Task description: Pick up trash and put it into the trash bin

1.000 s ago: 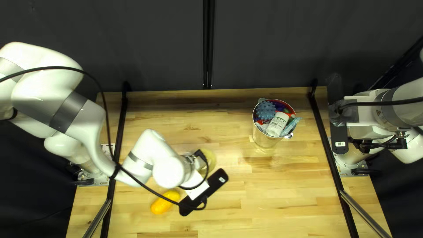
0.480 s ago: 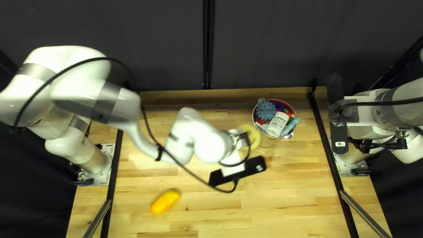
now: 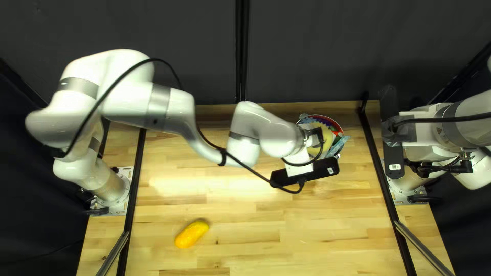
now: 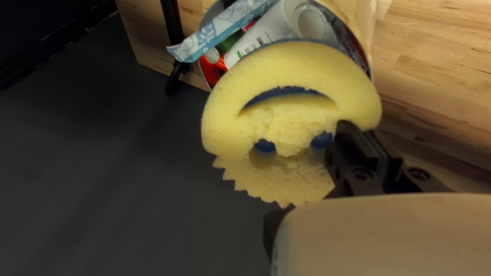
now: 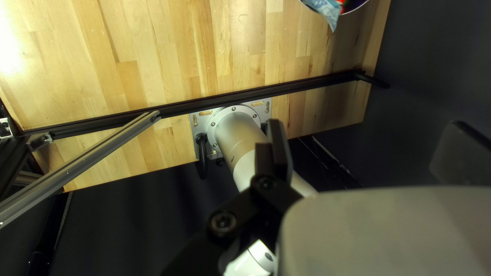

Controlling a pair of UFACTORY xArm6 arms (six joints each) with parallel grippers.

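- Your left gripper is clamped on the sponge; you see one black finger pressed against its edge, the other is hidden behind it.
- The sponge is a yellow disc with a cut-out smile, two blue eyes and a zigzag edge; it faces the left wrist camera.
- In the top left view the sponge hangs at the bin's mouth, on the side nearer the camera; whether it touches what lies inside you cannot tell.
- The bin is a metal bucket, upright near the table's far right corner; it is full.
- A white bottle lies in it just past the sponge; a blue-and-white packet sticks out over the rim.
- A yellow-orange oblong lies on the table near the front left, well apart from the bin and from both grippers.
- Your right gripper is wide open and holds nothing; it hangs over its own arm's base at the table's right edge; the packet's tip shows far ahead of it.
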